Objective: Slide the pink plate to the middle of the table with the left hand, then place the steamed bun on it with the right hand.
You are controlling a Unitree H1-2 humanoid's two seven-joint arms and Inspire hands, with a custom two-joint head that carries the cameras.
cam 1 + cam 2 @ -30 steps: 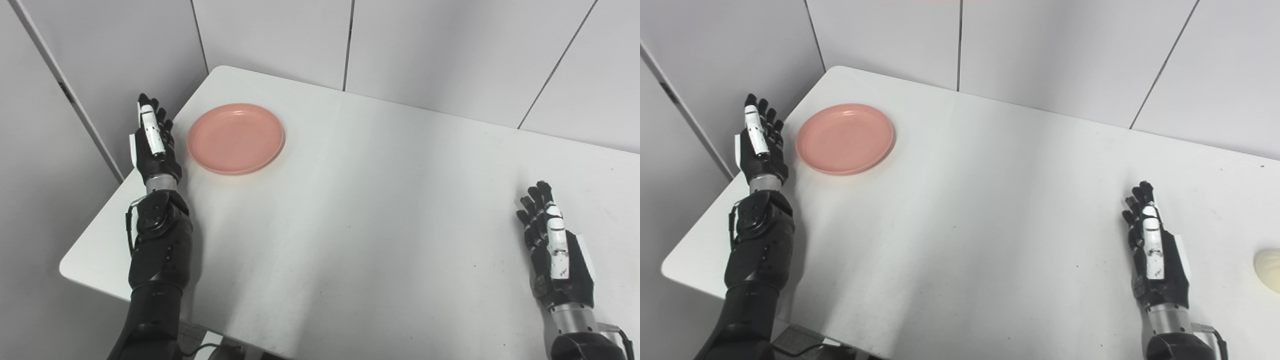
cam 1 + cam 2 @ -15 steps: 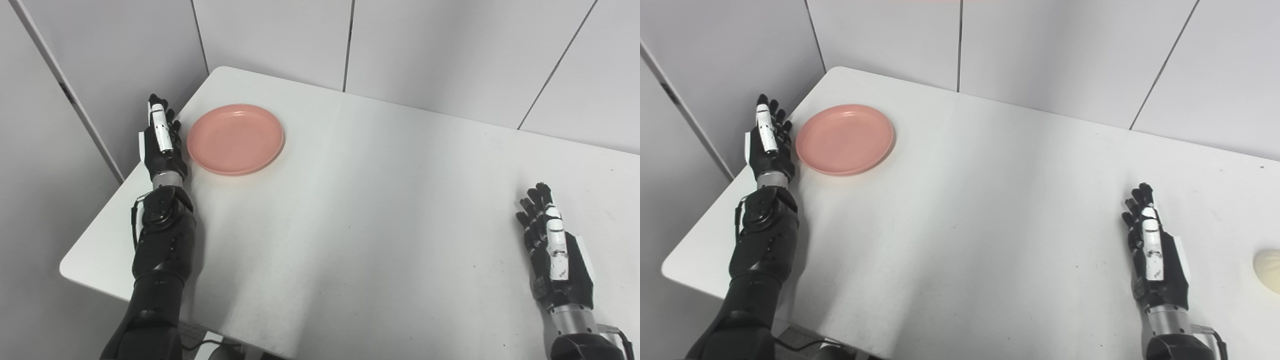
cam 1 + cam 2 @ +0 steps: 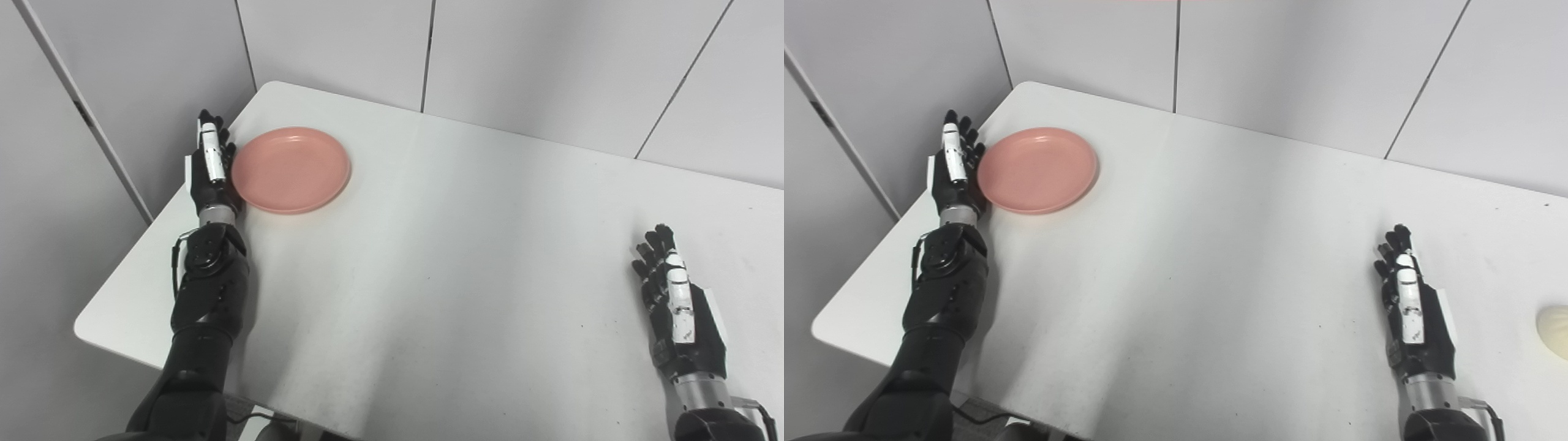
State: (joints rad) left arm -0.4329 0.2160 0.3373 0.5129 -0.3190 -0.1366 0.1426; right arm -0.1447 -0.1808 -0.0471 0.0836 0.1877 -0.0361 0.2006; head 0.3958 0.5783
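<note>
One pink plate (image 3: 290, 169), one steamed bun (image 3: 1554, 331), two hands.

1. A white table (image 3: 1213, 275) is filling most of the view, with pale grey wall panels (image 3: 1274, 67) standing behind it.
2. A pink plate (image 3: 1037, 169) is sitting near the table's far left corner.
3. The left hand (image 3: 953, 171) is standing on edge just beside the plate's left rim, fingers straight and pointing away, seemingly touching it.
4. The right hand (image 3: 1415, 318) is waiting well apart near the right side, also on edge with fingers extended, holding nothing.
5. A pale steamed bun (image 3: 1554, 331) is lying at the right edge of the view, partly cut off, to the right of that hand.
</note>
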